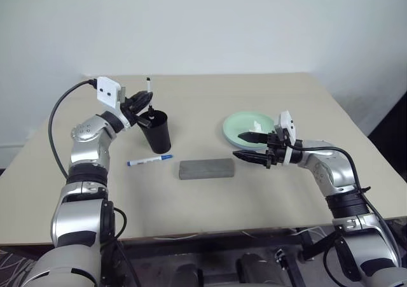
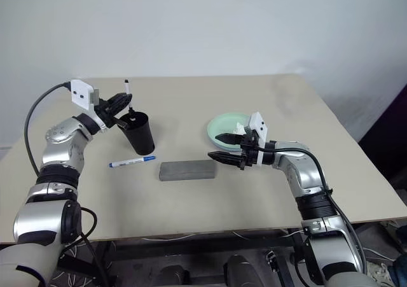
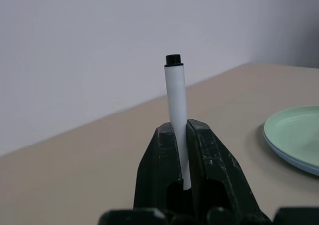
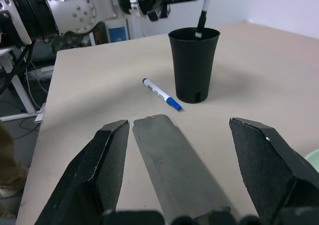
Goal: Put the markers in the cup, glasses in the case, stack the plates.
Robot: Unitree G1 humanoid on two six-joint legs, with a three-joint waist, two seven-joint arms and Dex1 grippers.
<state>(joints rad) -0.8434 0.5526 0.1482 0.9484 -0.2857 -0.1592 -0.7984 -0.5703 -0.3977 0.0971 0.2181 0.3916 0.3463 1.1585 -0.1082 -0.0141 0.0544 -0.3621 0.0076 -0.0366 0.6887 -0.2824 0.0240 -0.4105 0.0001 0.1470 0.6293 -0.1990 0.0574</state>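
Left gripper [image 1: 144, 102] is clenched on the black-tipped marker [image 1: 149, 91], holding it upright just above the rim of the black cup [image 1: 156, 132]; right gripper [image 1: 252, 146] hangs spread and empty, on the far side of the grey case [image 1: 205, 168] from the cup.

Largest first. One tan table [image 1: 210, 204] carries everything. Of plates, a mint green one [image 1: 239, 125] lies well right of the cup, with a light blue edge under it in the left wrist view, so the two look stacked already. One case lies closed just right of the cup, toward the table's front. One cup. Two markers: the held one and a blue-capped marker [image 1: 149, 161] lying flat just in front of the cup.

Both markers are probably light, stiff and smooth; a mid-barrel pinch suits them.
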